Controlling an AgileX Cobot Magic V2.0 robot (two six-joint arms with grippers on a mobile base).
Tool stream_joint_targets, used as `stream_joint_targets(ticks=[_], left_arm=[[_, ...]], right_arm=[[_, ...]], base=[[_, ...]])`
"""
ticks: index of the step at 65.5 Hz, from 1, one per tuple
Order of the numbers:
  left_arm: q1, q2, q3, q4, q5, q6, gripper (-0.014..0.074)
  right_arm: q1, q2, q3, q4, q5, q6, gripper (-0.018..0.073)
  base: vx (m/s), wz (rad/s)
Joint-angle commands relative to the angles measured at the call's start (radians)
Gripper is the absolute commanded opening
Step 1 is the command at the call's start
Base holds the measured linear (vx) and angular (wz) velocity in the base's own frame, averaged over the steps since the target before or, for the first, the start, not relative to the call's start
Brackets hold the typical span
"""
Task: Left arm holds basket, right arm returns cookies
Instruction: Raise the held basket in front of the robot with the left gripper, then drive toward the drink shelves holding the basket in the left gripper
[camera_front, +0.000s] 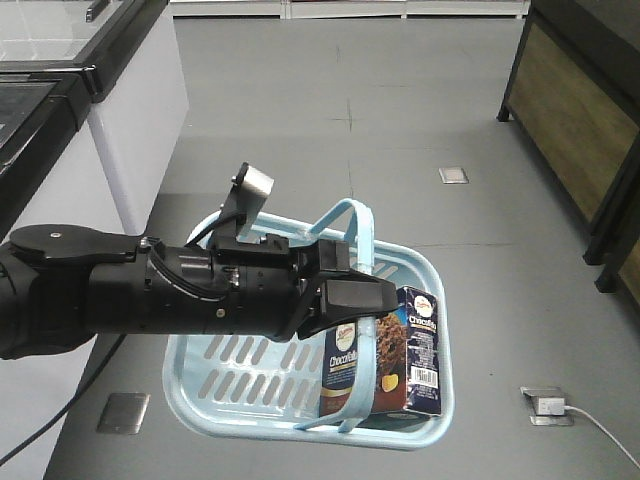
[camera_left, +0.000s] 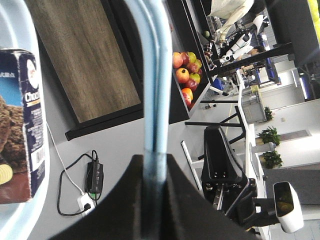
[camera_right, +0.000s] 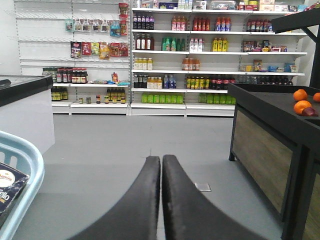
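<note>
My left arm (camera_front: 150, 290) reaches in from the left. Its gripper (camera_front: 352, 288) is shut on one hoop handle (camera_left: 154, 75) of the light blue basket (camera_front: 215, 385) and holds it above the grey floor. In the left wrist view the handle runs straight between the jaws of that gripper (camera_left: 154, 159). The navy and brown Chocofello cookies carton (camera_front: 385, 362) stands upright in the basket's right end and also shows in the left wrist view (camera_left: 20, 125). My right gripper (camera_right: 161, 159) is shut and empty, to the right of the basket's rim (camera_right: 22, 165). It is out of the front view.
A white chest freezer (camera_front: 135, 130) stands at the left and a dark wooden display stand (camera_front: 580, 110) at the right. A floor socket with a white cable (camera_front: 548, 405) lies at the lower right. Stocked shelves (camera_right: 200, 55) and a fruit stand (camera_right: 280, 130) are ahead.
</note>
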Motion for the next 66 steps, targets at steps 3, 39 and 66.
stream_joint_targets(ticks=[3,39,66], left_arm=[[-0.003,-0.040,-0.031,-0.105,0.050,0.020,-0.0006],[-0.003,-0.040,-0.031,-0.104,0.050,0.020,-0.0006],[-0.003,-0.040,-0.031,-0.104,0.046,0.020,-0.0006]], right_arm=[[-0.005,-0.012,0.000,-0.005,-0.074,-0.004,-0.0003],[-0.005,-0.012,0.000,-0.005,-0.074,-0.004,-0.0003],[-0.005,-0.012,0.000,-0.005,-0.074,-0.004,-0.0003]], base=[[0.07,-0.02],[0.20,0.01],[0.30,-0.17]])
